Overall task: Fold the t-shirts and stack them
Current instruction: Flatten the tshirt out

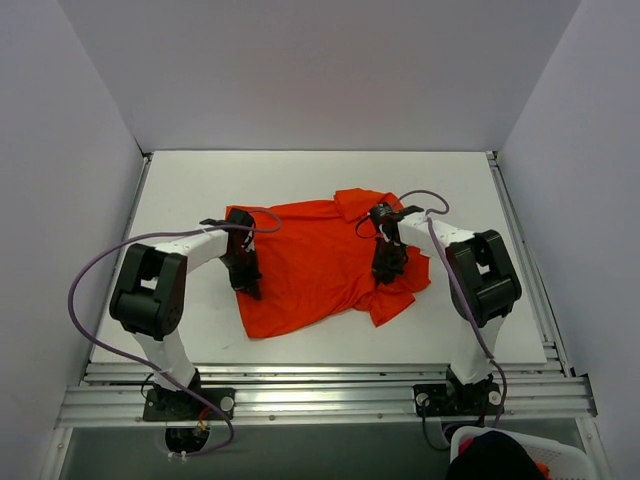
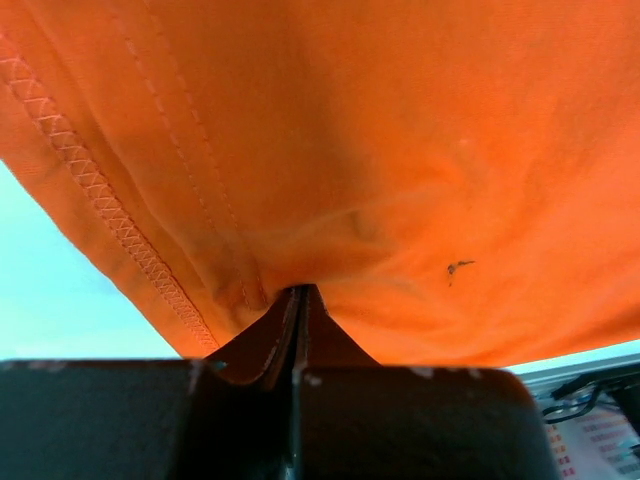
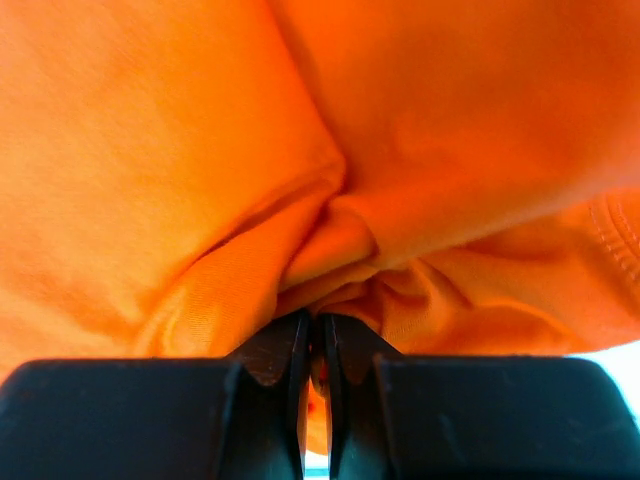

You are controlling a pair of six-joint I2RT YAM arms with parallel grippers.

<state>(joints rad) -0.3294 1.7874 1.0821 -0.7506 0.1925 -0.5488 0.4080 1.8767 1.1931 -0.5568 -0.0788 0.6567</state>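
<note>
One bright orange-red t-shirt (image 1: 315, 262) lies spread and wrinkled on the white table in the top view. My left gripper (image 1: 250, 283) is at the shirt's left edge, shut on the cloth. In the left wrist view its gripper (image 2: 300, 292) pinches the t-shirt (image 2: 380, 150) near a stitched hem. My right gripper (image 1: 385, 270) is at the shirt's right side, near a sleeve. In the right wrist view its gripper (image 3: 320, 320) is shut on a bunched fold of the t-shirt (image 3: 200, 160).
The white table (image 1: 180, 190) is walled at the back and both sides. A metal rail (image 1: 320, 395) runs along the near edge. A white basket (image 1: 510, 455) holding dark cloth stands at the bottom right, below the table.
</note>
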